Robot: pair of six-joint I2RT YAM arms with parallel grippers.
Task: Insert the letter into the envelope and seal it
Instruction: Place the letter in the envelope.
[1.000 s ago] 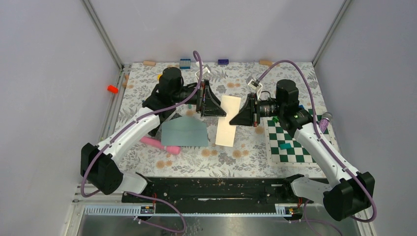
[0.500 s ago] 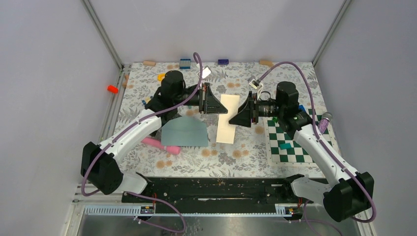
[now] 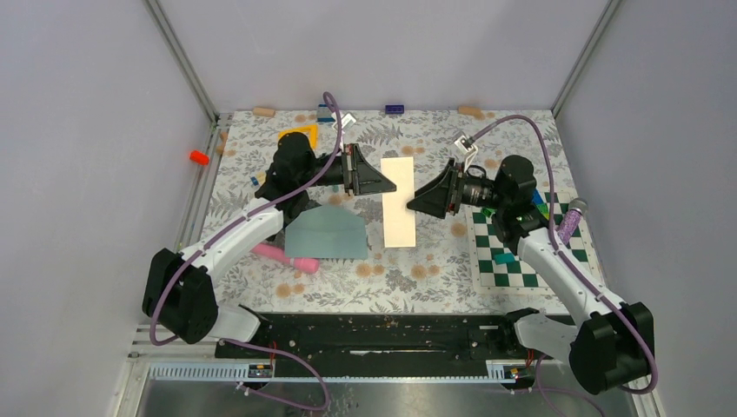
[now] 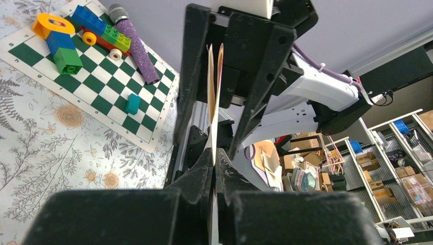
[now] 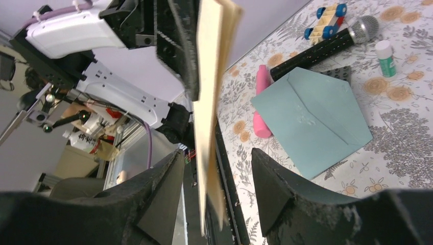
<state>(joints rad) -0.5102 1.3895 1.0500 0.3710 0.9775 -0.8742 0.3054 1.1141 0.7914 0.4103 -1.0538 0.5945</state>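
Where the envelope (image 3: 326, 234) lies, a pink tube (image 3: 282, 255) perhaps touches it

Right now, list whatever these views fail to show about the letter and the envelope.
- Top external: the far left corner of the envelope is covered by the left arm.
- Left wrist: the envelope is out of frame. The letter shows edge-on only, its faces unseen and its lower end hidden by the left pincer.
- Right wrist: the letter, inside the open right pincer, is blurred and cut off by the top edge.
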